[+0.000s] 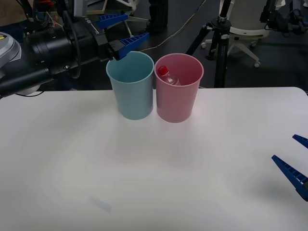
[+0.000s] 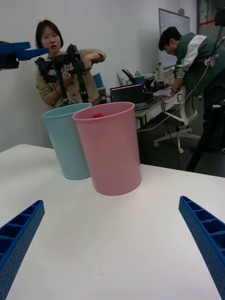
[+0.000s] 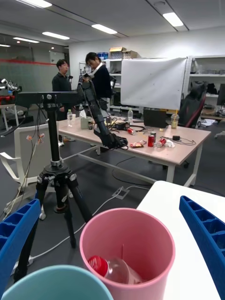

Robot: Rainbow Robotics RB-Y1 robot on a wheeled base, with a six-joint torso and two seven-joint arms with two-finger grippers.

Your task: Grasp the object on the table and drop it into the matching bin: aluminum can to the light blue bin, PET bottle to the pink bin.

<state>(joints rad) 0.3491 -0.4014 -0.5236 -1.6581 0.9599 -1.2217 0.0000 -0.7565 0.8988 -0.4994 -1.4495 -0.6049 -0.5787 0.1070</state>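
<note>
While the PET bottle already lay inside the pink bin in the front view, red cap up near the rim side closest to the light blue bin, the left end effector hung spread apart and empty behind and above the two bins, one blue finger just over the light blue rim. Risk judged: a careless retract could clip that rim and tip or shove the bins, which stood touching. The right end effector sat low at the tabletop edge, fingers parted, well apart from the bins.

Right wrist view: pink bin and light blue bin stood upright side by side on the tabletop, with the right end effector released, holding nothing. A bit of red showed at the pink rim.

Left wrist view: left end effector was open above the bins, the bottle lying tilted at the bottom of the pink bin. Light blue bin sat right below, so a downward drift could knock it.
</note>
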